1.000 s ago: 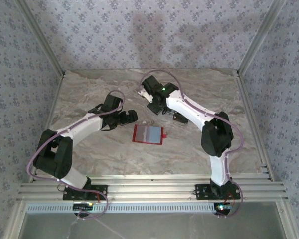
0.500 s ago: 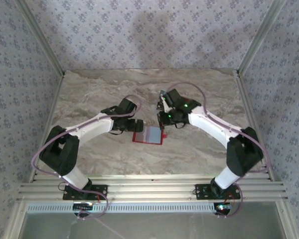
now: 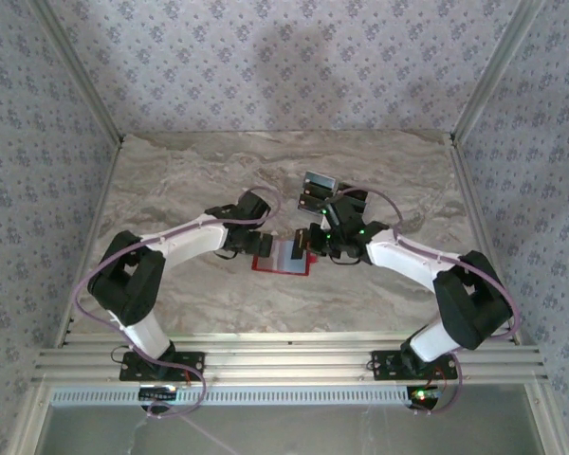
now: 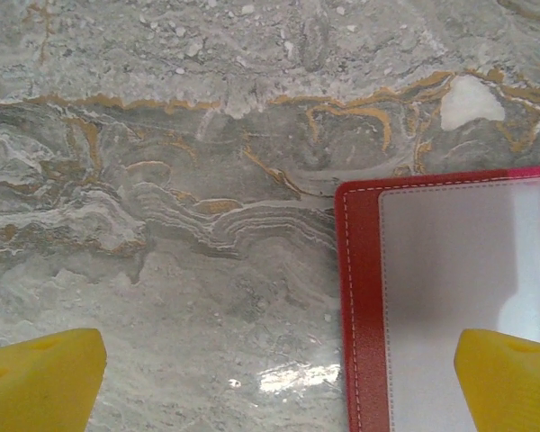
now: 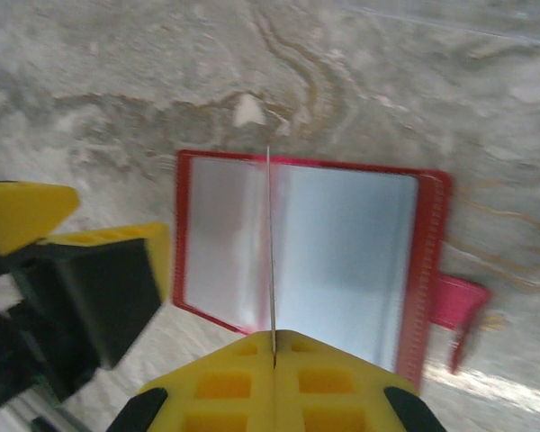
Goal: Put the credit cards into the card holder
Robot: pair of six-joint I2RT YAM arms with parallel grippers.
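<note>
wallet (image 3: 286, 258): is laid open and flat mid-table (image 3: 171, 180), grey-blue pockets (image 5: 342, 252) facing up, snap tab (image 5: 459, 310) sticking out at one side. Same spot as a second back, so it hasn't been nudged.

left gripper (image 4: 274, 382): has been shifted a little and lowered at the wallet's left edge. Jaws are spread wide and nothing is held, with one over the pocket edge and the other over bare table.

right gripper (image 5: 274, 355): has been brought forward from the back of the table. It's clamped tight on a card (image 5: 271, 243), which is seen edge-on as a thin line and hung over the open wallet, roughly mid-pockets.

contact: whether the card's far edge is touching a pocket can't be told.

what it means: the approach looks pretty much done, though no card is seated yet. Best guess, the wallet gets pinned by the left side while the card is slid in.
</note>
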